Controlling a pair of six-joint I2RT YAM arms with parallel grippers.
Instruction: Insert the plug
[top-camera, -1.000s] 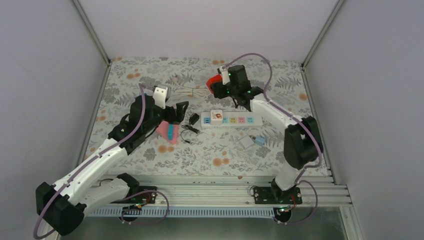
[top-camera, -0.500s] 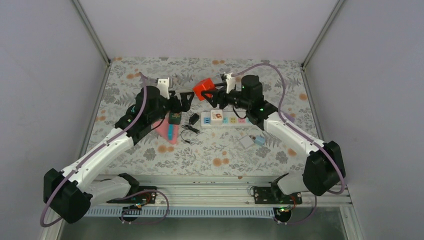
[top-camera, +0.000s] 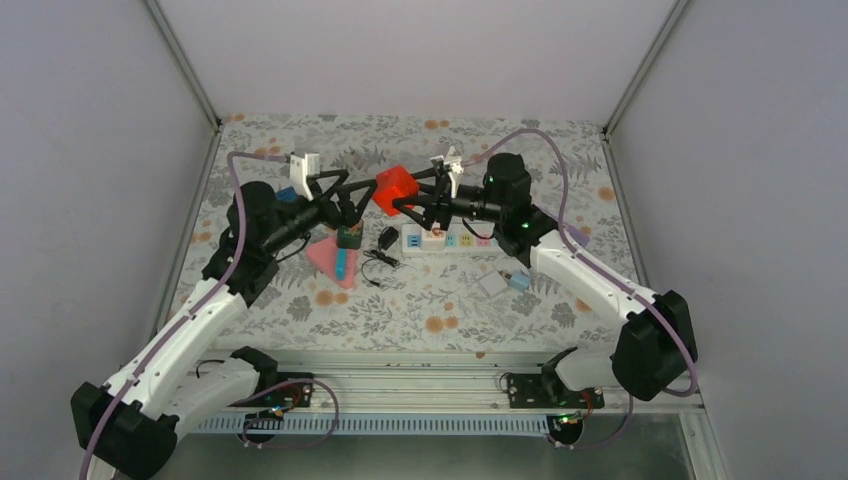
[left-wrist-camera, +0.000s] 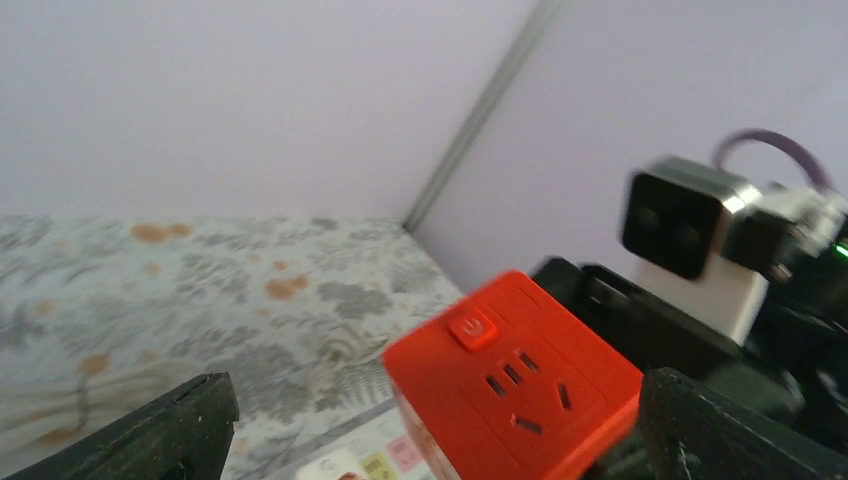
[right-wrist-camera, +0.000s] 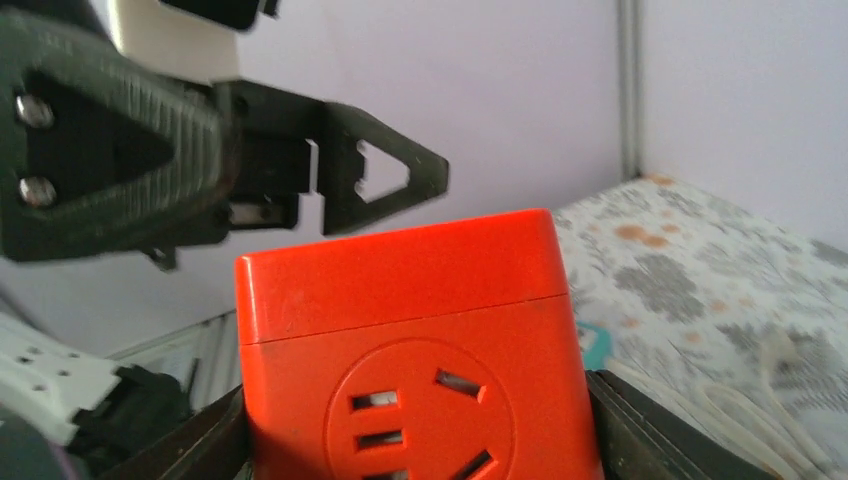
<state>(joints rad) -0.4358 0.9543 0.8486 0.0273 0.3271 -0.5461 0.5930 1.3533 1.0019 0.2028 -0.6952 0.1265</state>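
Low on the flowered table (top-camera: 440, 310) a small white adapter (top-camera: 493, 284) lies beside a light-blue one, with the power strip (top-camera: 462, 240) beyond it. Above the strip's left end, the right gripper (top-camera: 405, 197) clamps the red plug cube (top-camera: 392, 186) in mid-air. The left gripper (top-camera: 358, 203) faces it, jaws spread wide, grasping nothing.

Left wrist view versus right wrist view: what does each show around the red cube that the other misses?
Only the left wrist view shows the button face of the red cube, the right wrist camera behind it, and part of the white power strip below. Only the right wrist view shows the cube's round socket face, the open left gripper facing it, and a white cable. Both show the cube, clamped in the right gripper, and the floral table cover.
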